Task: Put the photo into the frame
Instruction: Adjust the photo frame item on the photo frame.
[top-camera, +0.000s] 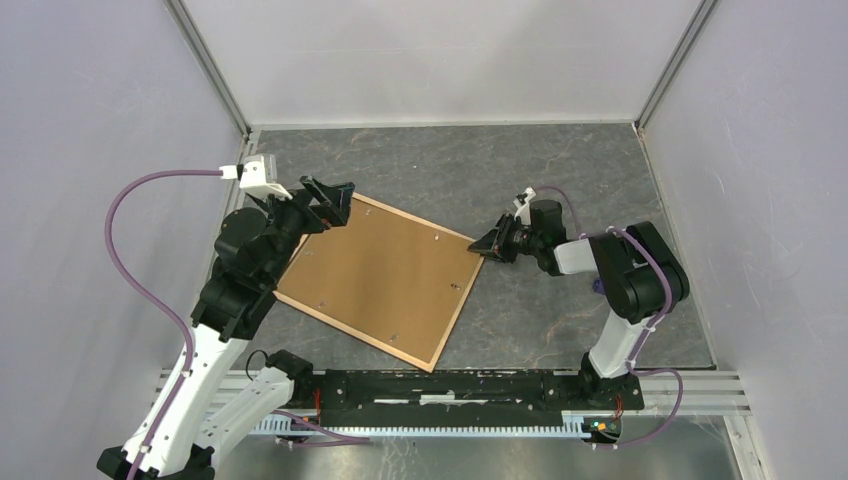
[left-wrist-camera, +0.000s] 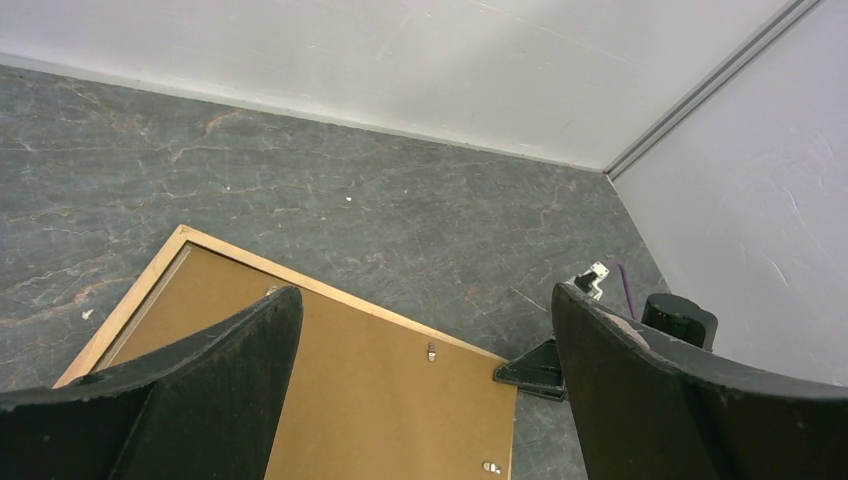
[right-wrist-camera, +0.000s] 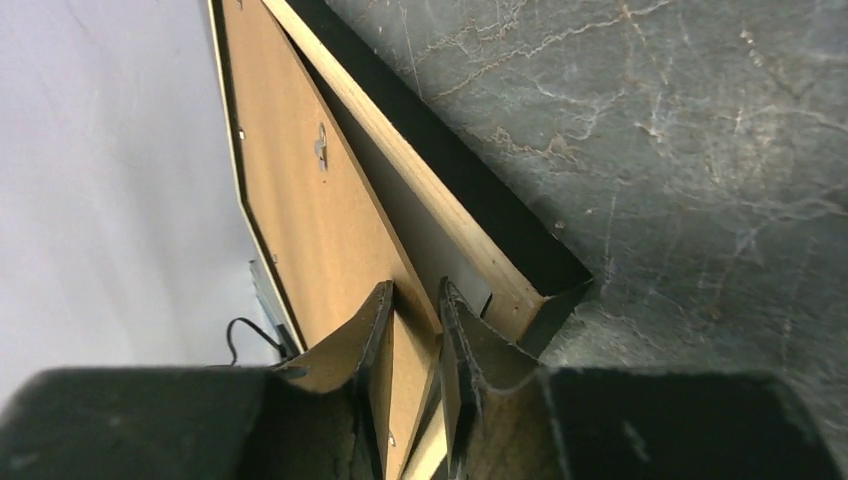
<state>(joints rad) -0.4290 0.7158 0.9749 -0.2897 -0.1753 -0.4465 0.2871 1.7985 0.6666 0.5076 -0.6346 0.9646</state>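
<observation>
We see a grey marbled table (top-camera: 540, 170) with the frame (top-camera: 453, 308) lying on it a little toward 9 o'clock of centre, turned askew, its light tan back side up and its black face against the table. A flat brown backing board (top-camera: 375, 275) fills the frame. Near the frame's 3 o'clock corner the board's edge stands a little above the rail, and in that gap a pale sheet shows inside the frame, the photo (right-wrist-camera: 425, 250) by its plain back. The left gripper (top-camera: 340, 205) hangs over the frame's 11 o'clock corner with its jaws spread wide and nothing between them. The right gripper (top-camera: 482, 246) is at the 3 o'clock corner, its jaws only narrowly parted with the board's edge between them; we cannot tell whether they press on it. Small metal tabs (left-wrist-camera: 431, 352) sit along the board's edges.
</observation>
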